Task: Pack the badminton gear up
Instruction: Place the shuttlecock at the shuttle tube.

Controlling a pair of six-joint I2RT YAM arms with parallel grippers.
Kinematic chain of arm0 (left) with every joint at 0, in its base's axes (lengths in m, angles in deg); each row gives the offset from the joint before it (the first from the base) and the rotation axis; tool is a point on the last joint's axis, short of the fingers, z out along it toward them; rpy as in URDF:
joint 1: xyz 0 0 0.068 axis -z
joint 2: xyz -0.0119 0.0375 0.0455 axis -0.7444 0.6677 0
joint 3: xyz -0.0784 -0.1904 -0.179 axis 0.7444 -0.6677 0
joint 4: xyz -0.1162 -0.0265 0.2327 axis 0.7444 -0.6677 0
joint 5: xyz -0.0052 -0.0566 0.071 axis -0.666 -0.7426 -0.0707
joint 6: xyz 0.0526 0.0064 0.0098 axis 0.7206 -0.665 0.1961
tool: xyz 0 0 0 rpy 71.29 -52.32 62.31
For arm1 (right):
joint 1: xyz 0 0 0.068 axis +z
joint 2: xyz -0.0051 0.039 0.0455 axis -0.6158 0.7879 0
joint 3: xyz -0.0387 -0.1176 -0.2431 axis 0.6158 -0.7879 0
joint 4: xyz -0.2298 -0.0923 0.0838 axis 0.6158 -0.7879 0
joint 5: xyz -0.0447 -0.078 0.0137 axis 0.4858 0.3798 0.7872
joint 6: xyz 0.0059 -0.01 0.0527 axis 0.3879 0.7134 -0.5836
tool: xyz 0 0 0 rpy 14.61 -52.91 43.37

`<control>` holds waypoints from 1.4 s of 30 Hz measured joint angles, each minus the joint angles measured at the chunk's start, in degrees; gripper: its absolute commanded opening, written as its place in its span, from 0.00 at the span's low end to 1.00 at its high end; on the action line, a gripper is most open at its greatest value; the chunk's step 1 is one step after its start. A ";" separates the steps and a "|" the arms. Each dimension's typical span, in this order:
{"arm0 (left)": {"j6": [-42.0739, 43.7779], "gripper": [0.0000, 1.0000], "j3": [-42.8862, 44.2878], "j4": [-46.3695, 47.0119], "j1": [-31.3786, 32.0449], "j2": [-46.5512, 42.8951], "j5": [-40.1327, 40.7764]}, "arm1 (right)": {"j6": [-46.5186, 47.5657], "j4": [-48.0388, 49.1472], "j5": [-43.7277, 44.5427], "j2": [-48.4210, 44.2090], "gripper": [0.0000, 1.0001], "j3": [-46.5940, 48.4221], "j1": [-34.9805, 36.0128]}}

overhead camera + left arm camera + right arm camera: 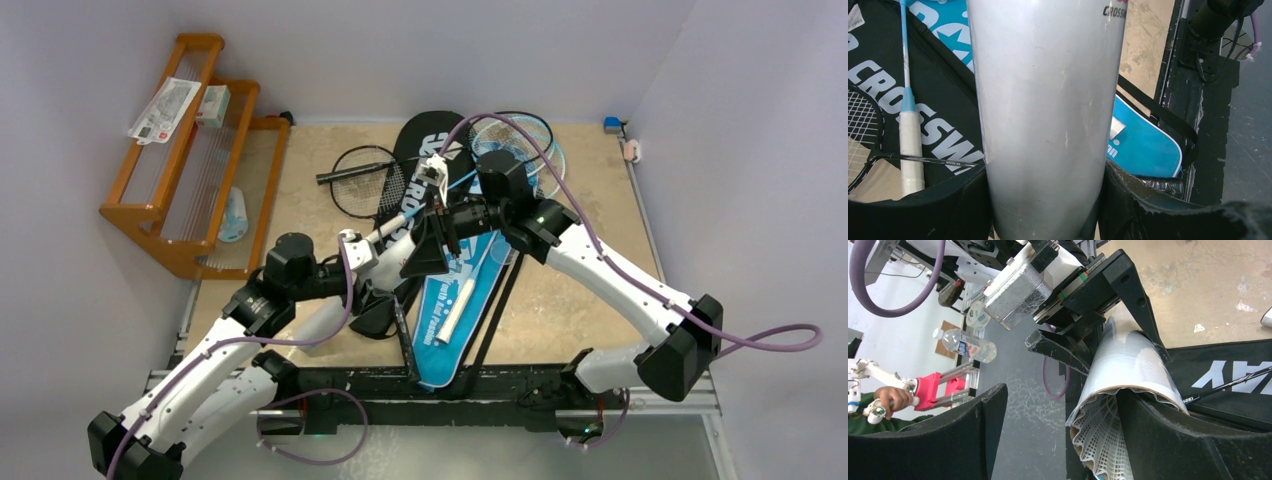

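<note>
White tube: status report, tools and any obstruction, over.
Left tool clamped on white tube. Right tool open at its mouth, shuttlecock skirt showing inside. Nothing else in the way.

Left of the white tube (pixel 1048 120) in the left wrist view, the black cover (pixel 943 125) carries big white capitals reading "CROSSW"; the rest is hidden behind the tube. On the tube itself, near its far end, small dark letters read "CROSS" before running out of sight round its side. Right of the tube, the blue cover (pixel 1148 150) shows only a white "on". Seen from overhead, white script along that cover reads "Passion". Left of the tube, the print on the black racket (pixel 923 159) shaft is too small to read.
</note>
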 measured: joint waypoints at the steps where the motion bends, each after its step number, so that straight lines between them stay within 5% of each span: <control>1: 0.00 0.44 -0.04 0.00 0.00 0.07 0.04 | 0.00 0.00 0.02 0.15 0.82 0.00 0.02; 20: -0.17 0.44 -0.07 -1.18 -0.28 0.28 1.05 | -0.68 -0.22 3.82 1.44 0.86 0.00 2.51; 33: -0.15 0.45 -0.07 1.77 -0.24 0.11 0.76 | -0.31 -8.26 34.86 -13.97 0.87 -0.57 0.31; 42: -0.15 0.45 -0.07 1.77 -0.24 -0.15 1.95 | -3.56 -12.74 50.86 -14.56 0.81 -7.26 -9.31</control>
